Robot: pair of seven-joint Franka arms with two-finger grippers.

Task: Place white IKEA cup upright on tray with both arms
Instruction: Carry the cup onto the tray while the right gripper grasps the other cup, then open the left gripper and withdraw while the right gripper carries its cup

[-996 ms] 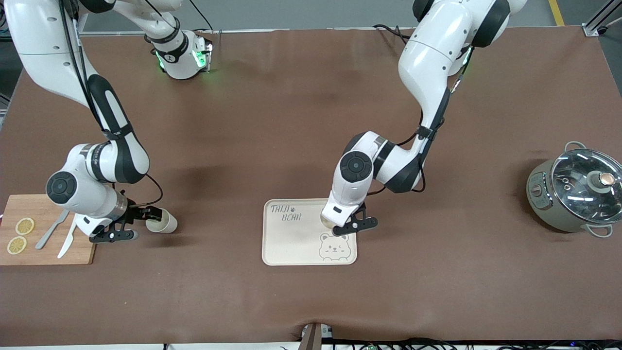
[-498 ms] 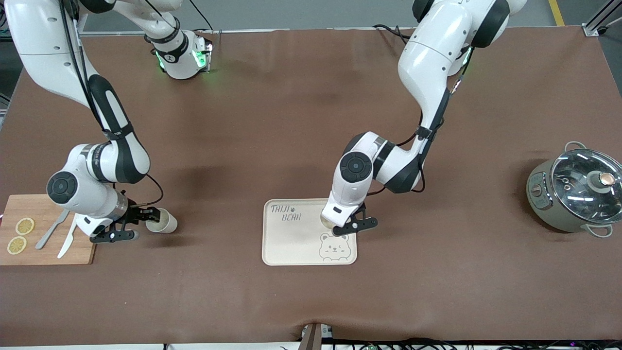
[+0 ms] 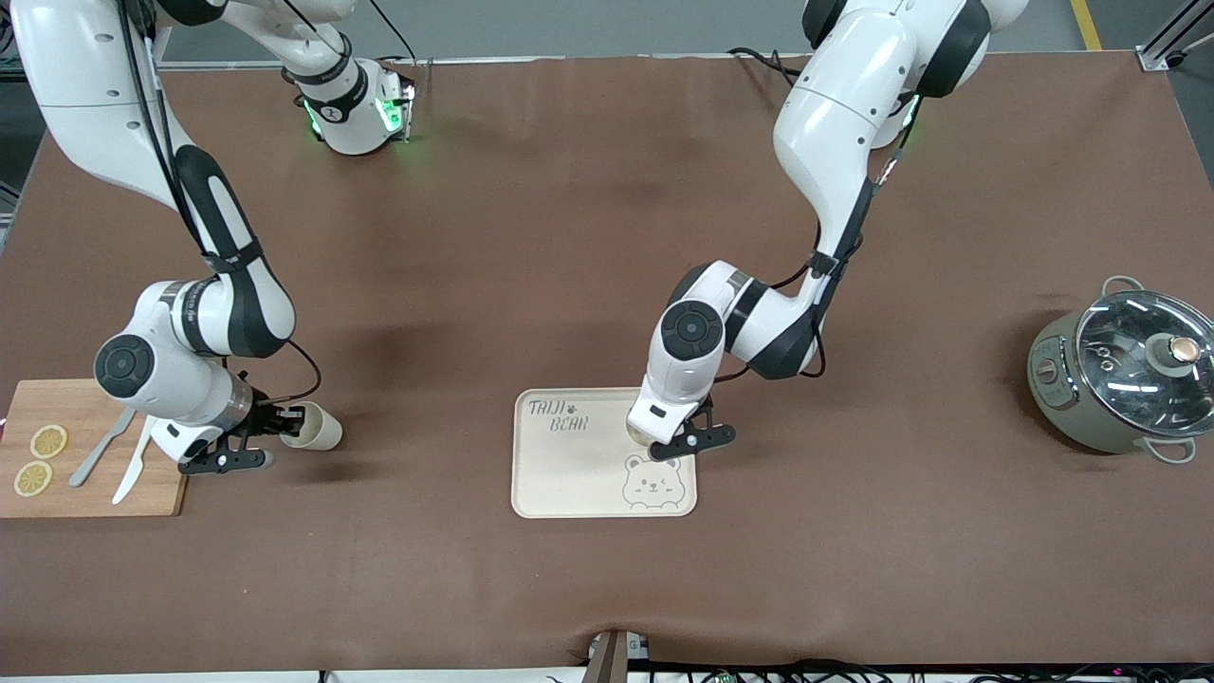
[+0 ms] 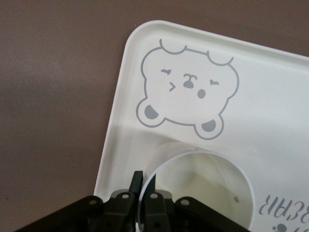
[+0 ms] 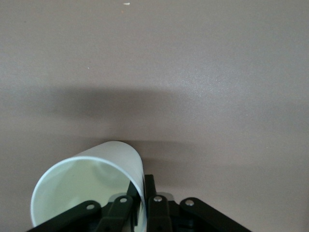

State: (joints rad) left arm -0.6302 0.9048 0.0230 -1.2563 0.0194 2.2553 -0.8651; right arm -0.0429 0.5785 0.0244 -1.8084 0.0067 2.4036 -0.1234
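A cream tray (image 3: 569,474) with a bear face and "TAIJI BEAR" lettering lies mid-table. My left gripper (image 3: 678,434) is shut on the rim of a white cup (image 3: 635,434). That cup is upright on the tray beside the bear face and mostly hidden under the wrist. The left wrist view shows its open mouth (image 4: 203,188), the gripper (image 4: 145,181) and the tray (image 4: 270,96). My right gripper (image 3: 275,424) is shut on the rim of a second white cup (image 3: 315,429). It is tipped on its side on the table beside the cutting board, as the right wrist view (image 5: 87,188) also shows.
A wooden cutting board (image 3: 85,493) with two lemon slices, a fork and a knife lies at the right arm's end. A grey pot with a glass lid (image 3: 1124,375) stands at the left arm's end.
My right gripper has closed on its tipped cup. The left arm and the cup on the tray have barely moved.
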